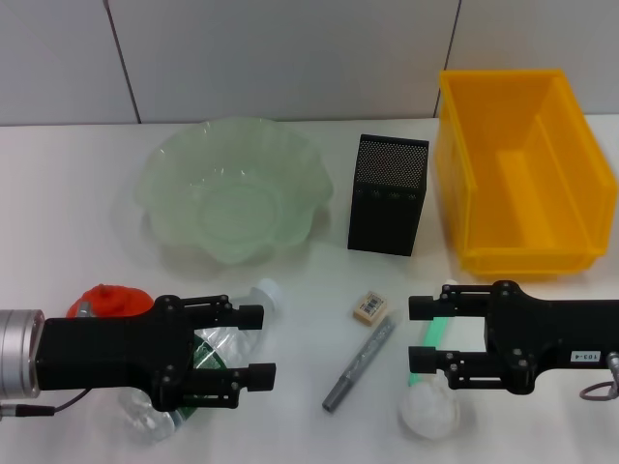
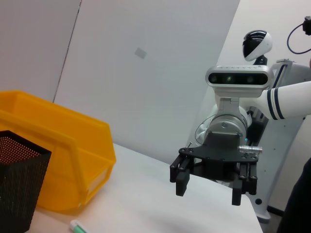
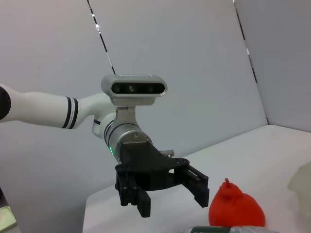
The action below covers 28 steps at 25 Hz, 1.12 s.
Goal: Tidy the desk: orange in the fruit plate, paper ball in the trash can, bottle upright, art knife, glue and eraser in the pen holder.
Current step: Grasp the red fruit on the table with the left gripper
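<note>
Clutter at the lower edge of the head view is our main worry. Our left end effector (image 1: 253, 343), fingers spread and holding nothing, hovers over the lying bottle (image 1: 227, 348), with the orange (image 1: 111, 299) just beside it at lower left; we judge a careless descent could roll the bottle or nudge the orange off the worktop (image 1: 58, 193).

Our right end effector (image 1: 422, 333), also spread and empty, hangs above the glue (image 1: 432, 333) and the paper ball (image 1: 429, 410). These two lie close together, so closing on one may push the other away.

The eraser (image 1: 369, 307) and the grey art knife (image 1: 360, 363) lie between both arms.

Across the upper frame stand the fruit plate (image 1: 232, 188), pen holder (image 1: 387, 193) and trash can (image 1: 522, 164), all empty and unobstructed.
</note>
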### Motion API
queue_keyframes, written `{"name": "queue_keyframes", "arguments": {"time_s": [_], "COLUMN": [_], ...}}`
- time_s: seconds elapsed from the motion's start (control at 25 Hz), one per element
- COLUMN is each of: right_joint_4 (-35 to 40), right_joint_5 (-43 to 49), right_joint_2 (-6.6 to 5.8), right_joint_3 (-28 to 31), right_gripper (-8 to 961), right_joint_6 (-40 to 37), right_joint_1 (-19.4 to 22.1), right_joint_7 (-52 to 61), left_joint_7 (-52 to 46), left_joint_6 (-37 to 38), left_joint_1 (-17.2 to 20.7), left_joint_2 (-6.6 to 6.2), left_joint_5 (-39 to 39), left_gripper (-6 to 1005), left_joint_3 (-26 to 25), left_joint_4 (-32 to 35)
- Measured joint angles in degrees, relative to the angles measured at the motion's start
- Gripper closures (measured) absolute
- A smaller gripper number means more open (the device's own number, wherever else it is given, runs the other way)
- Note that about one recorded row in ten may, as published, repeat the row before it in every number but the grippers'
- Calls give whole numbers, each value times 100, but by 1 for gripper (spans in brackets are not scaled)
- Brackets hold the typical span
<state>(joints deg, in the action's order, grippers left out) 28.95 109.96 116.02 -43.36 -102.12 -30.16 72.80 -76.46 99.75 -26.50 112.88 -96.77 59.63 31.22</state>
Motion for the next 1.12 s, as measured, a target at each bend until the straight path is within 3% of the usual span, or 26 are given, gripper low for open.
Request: {"name": "queue_keyframes", "arguments": {"time_s": [1.12], "right_joint_4": [-4], "right_joint_5": [0], "right_joint_2": [49], "right_joint_3": [-15], "right_gripper": [300], "right_joint_6": [0], "right_joint_1": [2], "right_joint_7": [-3], "left_joint_7": [53], "left_joint_6": [145], "left_joint_1": [55], "left_joint_2": [5], "left_joint_5": [1], "left_gripper": [230], "left_joint_3": [-7], "left_joint_4": [63]}}
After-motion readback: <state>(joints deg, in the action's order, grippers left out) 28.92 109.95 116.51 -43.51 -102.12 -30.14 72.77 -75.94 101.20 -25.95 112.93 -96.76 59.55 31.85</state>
